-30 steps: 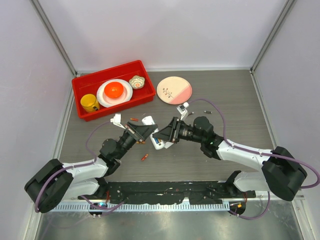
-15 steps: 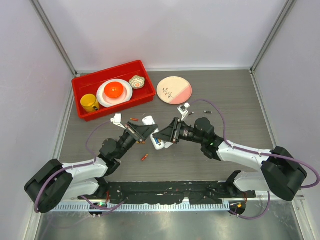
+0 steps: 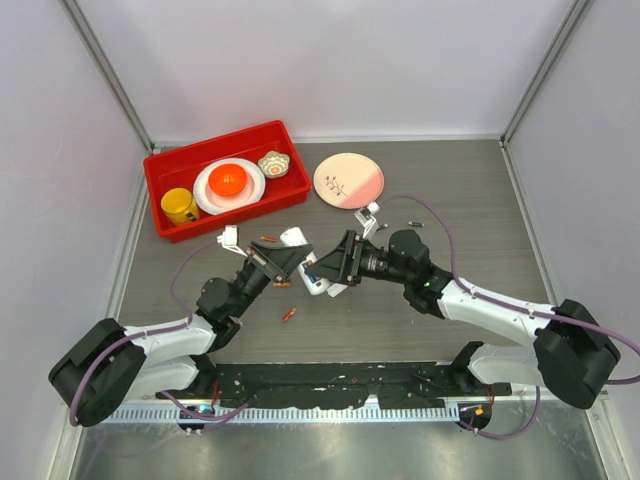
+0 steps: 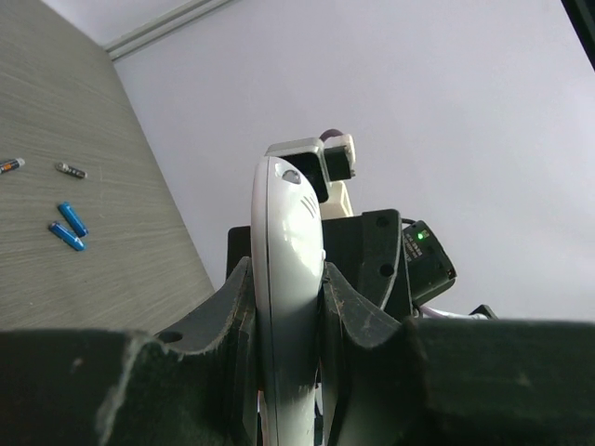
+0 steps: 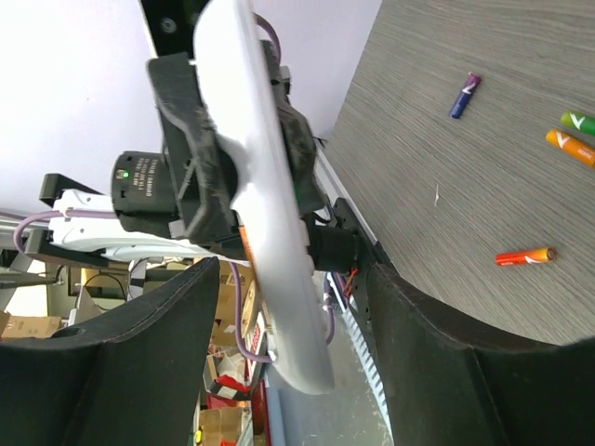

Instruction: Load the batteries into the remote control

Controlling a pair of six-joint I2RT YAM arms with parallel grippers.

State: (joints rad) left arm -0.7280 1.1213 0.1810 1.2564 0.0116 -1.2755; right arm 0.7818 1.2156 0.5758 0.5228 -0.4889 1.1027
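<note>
The white remote control (image 3: 303,262) hangs above the table's middle, clamped edge-on between the fingers of my left gripper (image 3: 287,262), which is shut on it. In the left wrist view the remote control (image 4: 286,251) stands up between both pads. My right gripper (image 3: 333,266) faces it from the right, jaws wide. In the right wrist view the remote control (image 5: 265,204) passes between the spread fingers (image 5: 149,353) without touching them. Batteries lie loose on the table: orange-red ones (image 3: 289,315) (image 5: 525,256), blue ones (image 4: 67,228), a green one (image 5: 578,122).
A red bin (image 3: 160,165) at the back left holds a yellow mug (image 3: 180,206), a white plate with an orange bowl (image 3: 229,181) and a small bowl. A pink plate (image 3: 348,180) lies to its right. Walls close the table at back and sides.
My right gripper has opened and let go of the remote control. The remote control's far end has shifted slightly towards the back left, still in the left gripper.
</note>
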